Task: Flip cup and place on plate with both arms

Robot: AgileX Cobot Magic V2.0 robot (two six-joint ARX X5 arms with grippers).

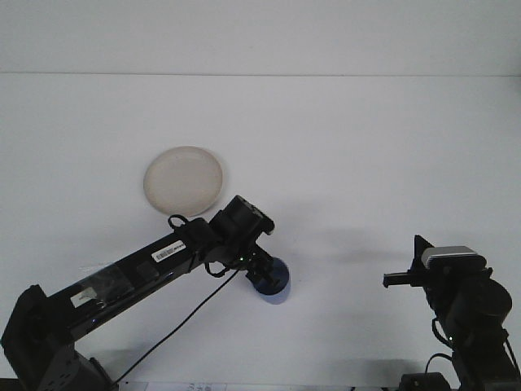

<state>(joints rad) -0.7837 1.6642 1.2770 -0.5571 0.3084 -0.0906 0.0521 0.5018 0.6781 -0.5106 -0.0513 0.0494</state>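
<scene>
I am gripping the blue cup (275, 285) at lower centre by its rim with the left end effector, fingers closed on it, and I am judging the cup light, stiff and slippery, best gripped at its rim.

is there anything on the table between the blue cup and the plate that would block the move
Nothing visible does. The bare table lies between the blue cup and the plate; only the left arm itself, its claw at the cup, crosses that stretch.
</scene>
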